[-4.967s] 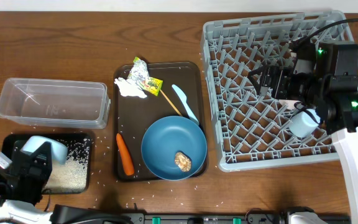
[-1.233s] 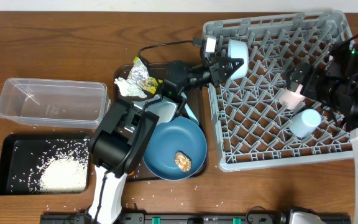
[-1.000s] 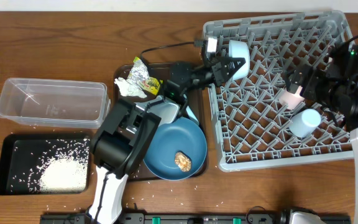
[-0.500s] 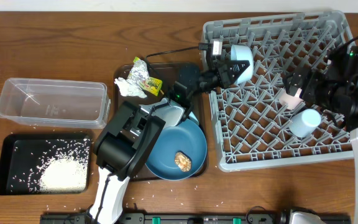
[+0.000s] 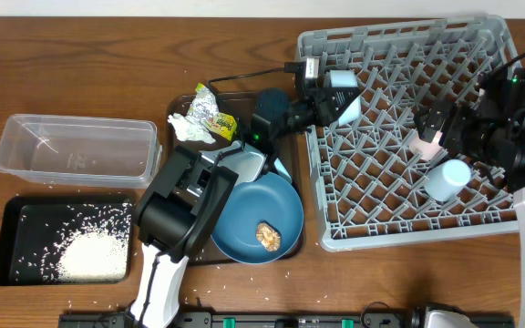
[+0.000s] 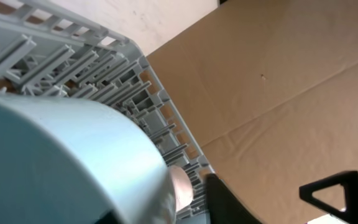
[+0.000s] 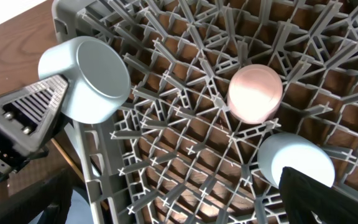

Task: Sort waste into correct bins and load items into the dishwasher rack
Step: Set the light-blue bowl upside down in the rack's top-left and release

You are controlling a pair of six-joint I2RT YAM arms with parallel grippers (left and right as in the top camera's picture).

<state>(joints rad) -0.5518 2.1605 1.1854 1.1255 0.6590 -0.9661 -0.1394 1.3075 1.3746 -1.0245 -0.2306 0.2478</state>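
**Wooden table, bowl at the rack's far-left corner**

Wooden table point(image 5: 80, 55) spreads under both arms. Nearest us, at 8 o'clock, the shallow black tray point(image 5: 0, 241) holds a heap of white rice grains point(image 5: 89, 257), and stray grains dot the wood around it. At 6 o'clock the dark-blue plate point(image 5: 244, 205) lies on the brown serving tray point(image 5: 182, 182), with a brown food lump point(image 5: 267, 235) on its near half. The left arm's body crosses the plate's left edge. Farther off, at 9 o'clock, stands the clear plastic tub point(image 5: 76, 146). At the serving tray's far-left corner the yellow-green snack wrapper point(image 5: 210, 111) rests against the white crumpled tissue point(image 5: 190, 130).

At 3 o'clock we find the grey dishwasher rack point(image 5: 313, 182). The light-blue cup point(image 5: 447, 178) sits in its near-right part, with the pinkish-white cup point(image 5: 424, 141) just beyond. The right gripper point(image 5: 436, 126) hovers over the pinkish-white cup, jaws spread wide with nothing between them.

At 1 o'clock, in the rack's far-left corner, the pale-blue bowl point(image 7: 95, 78) tilts on its side over the pegs. The left gripper point(image 5: 328, 102) meets it from the 9 o'clock side with jaws partly apart. One ribbed finger point(image 7: 42, 99) lies against the bowl's wall and the other stands clear. We cannot tell whether the pegs bear the bowl.
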